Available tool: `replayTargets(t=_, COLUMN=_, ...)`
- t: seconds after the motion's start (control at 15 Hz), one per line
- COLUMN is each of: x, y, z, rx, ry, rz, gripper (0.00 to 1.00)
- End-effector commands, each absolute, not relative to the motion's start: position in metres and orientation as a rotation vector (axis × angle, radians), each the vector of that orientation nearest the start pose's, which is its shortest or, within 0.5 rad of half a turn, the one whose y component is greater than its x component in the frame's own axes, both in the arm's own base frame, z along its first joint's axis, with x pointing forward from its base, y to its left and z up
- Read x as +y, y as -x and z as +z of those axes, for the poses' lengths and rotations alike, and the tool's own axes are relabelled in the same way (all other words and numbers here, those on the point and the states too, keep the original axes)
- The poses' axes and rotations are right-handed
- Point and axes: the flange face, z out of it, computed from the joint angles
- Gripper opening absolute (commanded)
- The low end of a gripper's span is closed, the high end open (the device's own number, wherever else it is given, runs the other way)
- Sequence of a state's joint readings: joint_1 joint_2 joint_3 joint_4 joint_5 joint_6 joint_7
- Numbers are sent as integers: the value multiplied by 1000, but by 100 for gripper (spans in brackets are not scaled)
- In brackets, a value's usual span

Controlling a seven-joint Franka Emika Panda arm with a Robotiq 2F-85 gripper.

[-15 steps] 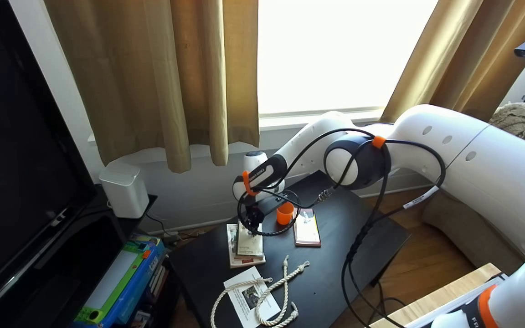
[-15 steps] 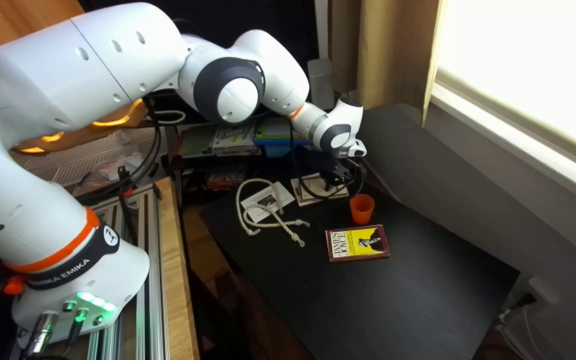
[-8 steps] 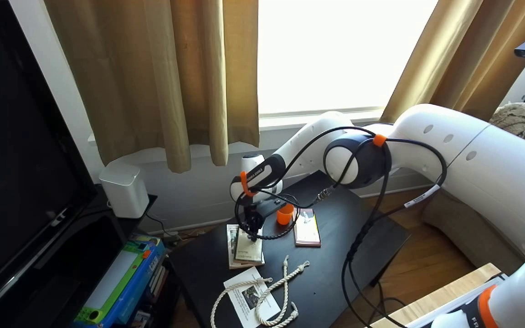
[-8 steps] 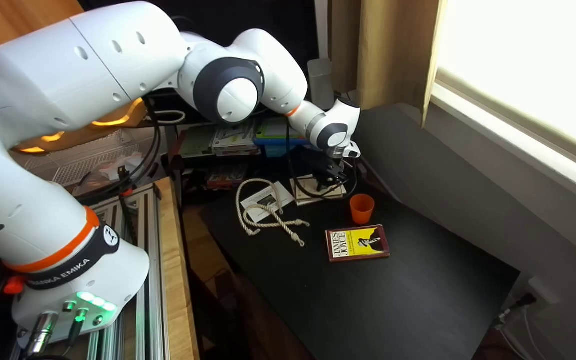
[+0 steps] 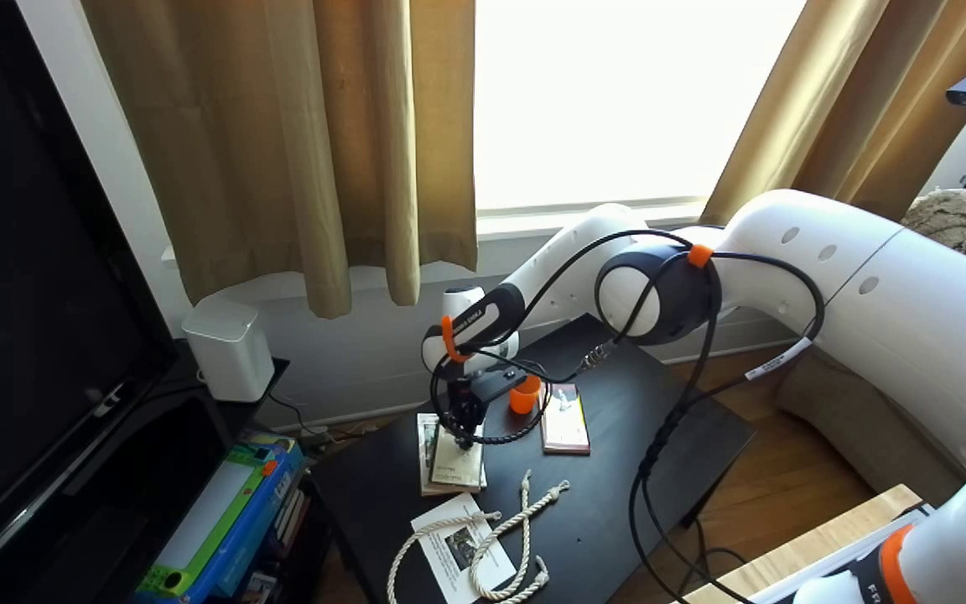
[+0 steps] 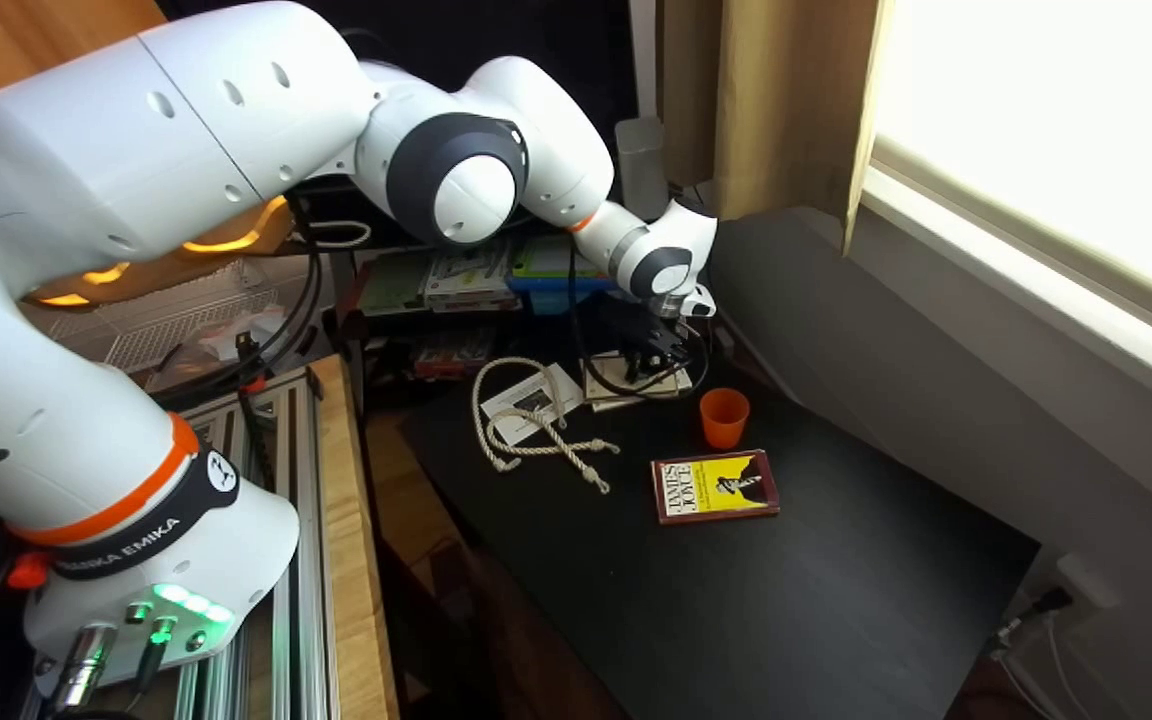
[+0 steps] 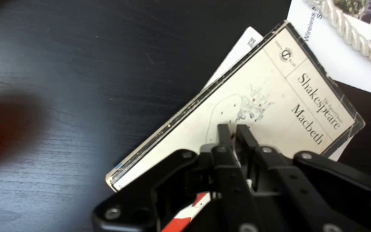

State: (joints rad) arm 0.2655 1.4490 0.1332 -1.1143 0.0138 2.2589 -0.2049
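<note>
The top book (image 7: 269, 96) has slid toward the paper (image 5: 447, 558) along with my hand (image 7: 233, 127), nearly closed; I seem to be pushing it over the other book (image 5: 426, 445) on the desk (image 6: 836, 580).

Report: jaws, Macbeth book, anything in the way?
Jaws nearly together over Macbeth book, contact unclear. It lies atop another book. Paper and rope by title end may snag; cup stands apart.
</note>
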Motion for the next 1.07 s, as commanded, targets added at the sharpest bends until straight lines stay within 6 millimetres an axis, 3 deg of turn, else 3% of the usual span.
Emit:
replayTargets(t=0.0, x=231, y=-603, z=-107, rx=-713, ry=2890, rz=419, gripper=44)
replayTargets(t=0.47, x=217, y=-589, z=-93, rx=-721, ry=2864, rz=320, gripper=97)
replayTargets(t=0.6, x=209, y=-585, z=-93, rx=-711, ry=2853, rz=276, gripper=100)
replayTargets(t=0.67, x=218, y=-598, z=-98, rx=-716, ry=2884, rz=295, gripper=94)
replayTargets(t=0.73, x=215, y=-596, z=-98, rx=-713, ry=2880, rz=283, gripper=100)
replayTargets(t=1.0, x=210, y=-593, z=-96, rx=-713, ry=2872, rz=283, gripper=100)
